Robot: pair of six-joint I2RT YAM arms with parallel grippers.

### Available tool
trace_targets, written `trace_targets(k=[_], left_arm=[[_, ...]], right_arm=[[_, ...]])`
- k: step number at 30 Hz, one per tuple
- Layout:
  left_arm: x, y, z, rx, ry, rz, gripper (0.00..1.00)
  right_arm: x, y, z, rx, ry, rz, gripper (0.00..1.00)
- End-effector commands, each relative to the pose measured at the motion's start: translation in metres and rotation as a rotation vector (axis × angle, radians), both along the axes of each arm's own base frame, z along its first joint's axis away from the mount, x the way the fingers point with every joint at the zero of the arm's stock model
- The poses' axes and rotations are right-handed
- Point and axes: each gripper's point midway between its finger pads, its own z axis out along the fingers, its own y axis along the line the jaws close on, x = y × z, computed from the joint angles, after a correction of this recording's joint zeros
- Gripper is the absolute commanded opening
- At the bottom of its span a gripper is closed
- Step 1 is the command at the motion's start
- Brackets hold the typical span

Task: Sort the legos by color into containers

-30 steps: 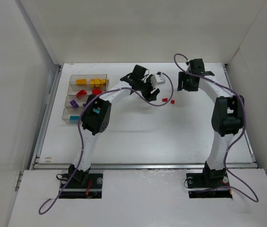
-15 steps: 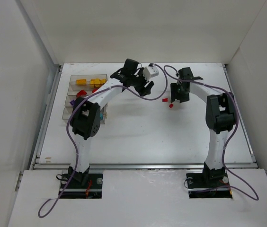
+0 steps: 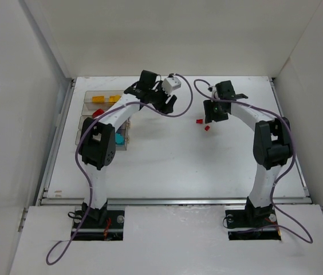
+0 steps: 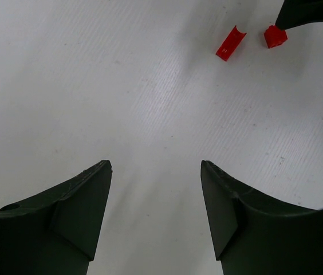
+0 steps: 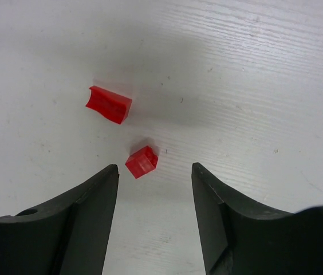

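Note:
Two red legos lie loose on the white table: a longer one [image 3: 199, 121] [image 5: 109, 104] [image 4: 231, 43] and a small cube [image 3: 207, 128] [image 5: 141, 161] [image 4: 275, 36]. My right gripper [image 3: 210, 112] [image 5: 154, 167] hangs open right over them, the cube just ahead of its fingertips and close to the left finger [image 5: 95, 195], not touching. My left gripper [image 3: 169, 101] [image 4: 156, 166] is open and empty, left of the red legos, over bare table. The clear containers [image 3: 85, 103] at the far left hold yellow [image 3: 98, 99], red [image 3: 97, 113] and cyan [image 3: 118, 138] legos; the left arm hides part of them.
White walls close in the table at the back and both sides. The left arm's forearm crosses over the containers' right end. A purple cable [image 3: 184, 103] loops between the two grippers.
The right gripper has come down and leftward onto the two red legos, its jaws narrowing a little. The left gripper has swung left and back, away from them.

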Motion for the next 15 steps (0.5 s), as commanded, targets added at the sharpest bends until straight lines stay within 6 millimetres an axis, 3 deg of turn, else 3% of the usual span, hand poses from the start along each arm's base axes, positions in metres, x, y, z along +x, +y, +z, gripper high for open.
trace_targets(k=[1, 4, 8, 10, 15], left_arm=[[-0.004, 0.007, 0.041, -0.042, -0.057, 0.021, 0.6], [-0.005, 0.014, 0.043, -0.041, -0.054, 0.045, 0.6], [-0.007, 0.015, 0.044, -0.041, -0.054, 0.045, 0.6], [-0.009, 0.016, 0.04, -0.041, -0.039, 0.05, 0.6], [-0.011, 0.016, 0.041, -0.045, -0.033, 0.055, 0.6]], right_arm=[[-0.001, 0.008, 0.016, 0.004, -0.059, 0.122, 0.59], [-0.01, 0.007, -0.002, -0.003, 0.035, 0.107, 0.59], [-0.009, 0.017, -0.003, 0.042, 0.049, 0.065, 0.61], [-0.001, 0.013, 0.004, 0.035, -0.006, 0.018, 0.62], [-0.002, 0.015, 0.002, 0.035, -0.013, 0.06, 0.64]])
